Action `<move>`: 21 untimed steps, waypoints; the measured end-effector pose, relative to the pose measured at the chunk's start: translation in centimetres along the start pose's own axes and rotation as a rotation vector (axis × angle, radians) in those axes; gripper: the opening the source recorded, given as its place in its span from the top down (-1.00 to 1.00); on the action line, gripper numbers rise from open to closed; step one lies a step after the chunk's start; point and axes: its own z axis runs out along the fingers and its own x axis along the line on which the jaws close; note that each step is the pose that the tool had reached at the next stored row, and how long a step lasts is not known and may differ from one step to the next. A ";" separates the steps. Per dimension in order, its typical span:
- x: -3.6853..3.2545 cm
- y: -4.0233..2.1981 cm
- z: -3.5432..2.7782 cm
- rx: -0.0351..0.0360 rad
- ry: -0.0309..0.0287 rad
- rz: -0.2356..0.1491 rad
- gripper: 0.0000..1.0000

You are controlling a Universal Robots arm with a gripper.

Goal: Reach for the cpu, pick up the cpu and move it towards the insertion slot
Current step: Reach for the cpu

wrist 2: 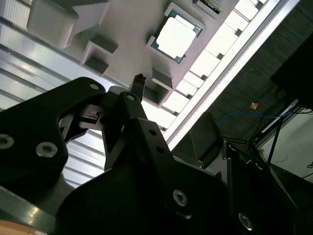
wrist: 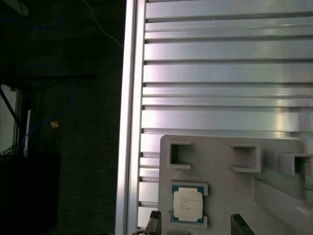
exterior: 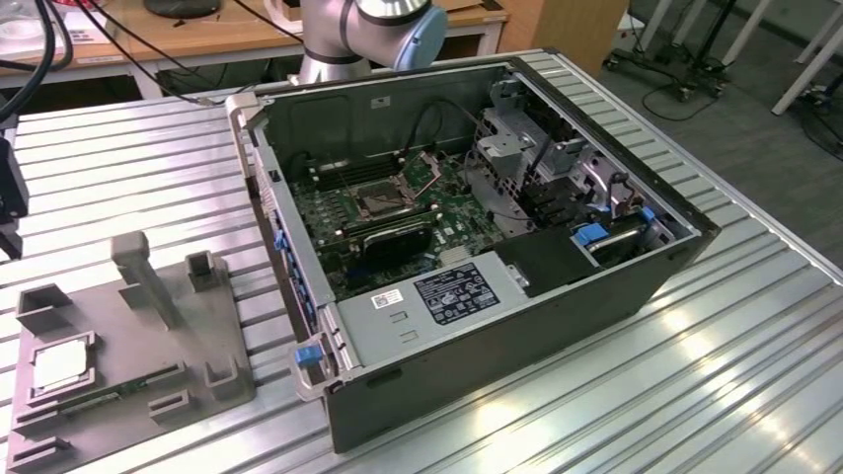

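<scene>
The cpu [exterior: 59,367] lies flat in a pocket of the grey holder plate [exterior: 132,346] at the exterior view's left, its silvery face up. In the first wrist view the cpu [wrist: 188,204] sits between my two dark fingertips [wrist: 242,225]. My gripper [wrist: 198,226] is open above it and holds nothing. In the second wrist view one thin fingertip [wrist 2: 140,81] points toward the cpu [wrist 2: 176,36], still apart from it. The insertion slot [exterior: 375,200] is the square metal-framed socket on the green board inside the open computer case [exterior: 579,326].
The holder plate has raised grey posts [exterior: 145,276] and small brackets around the chip. A thin green memory stick [exterior: 106,395] lies in the plate near the cpu. The ribbed metal table [exterior: 685,375] ends close beside the plate, with dark floor [wrist: 73,147] beyond. The case walls stand tall around the board.
</scene>
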 end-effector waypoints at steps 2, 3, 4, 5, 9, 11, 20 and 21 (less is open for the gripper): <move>0.00 -0.06 0.06 0.0001 -0.0007 0.000 -0.29; 0.01 -0.12 0.10 0.0002 -0.0012 0.000 -0.29; 0.02 -0.16 0.19 0.0001 -0.0022 0.000 -0.29; 0.06 -0.20 0.34 0.0001 -0.0032 0.000 -0.29; 0.16 -0.38 1.01 0.0002 -0.0043 0.000 -0.29; 0.22 -0.41 1.26 0.0003 -0.0074 0.000 -0.29; 0.73 -0.49 2.45 0.0004 -0.0191 -0.001 -0.29; 0.76 -0.50 2.56 0.0004 -0.0194 -0.001 -0.29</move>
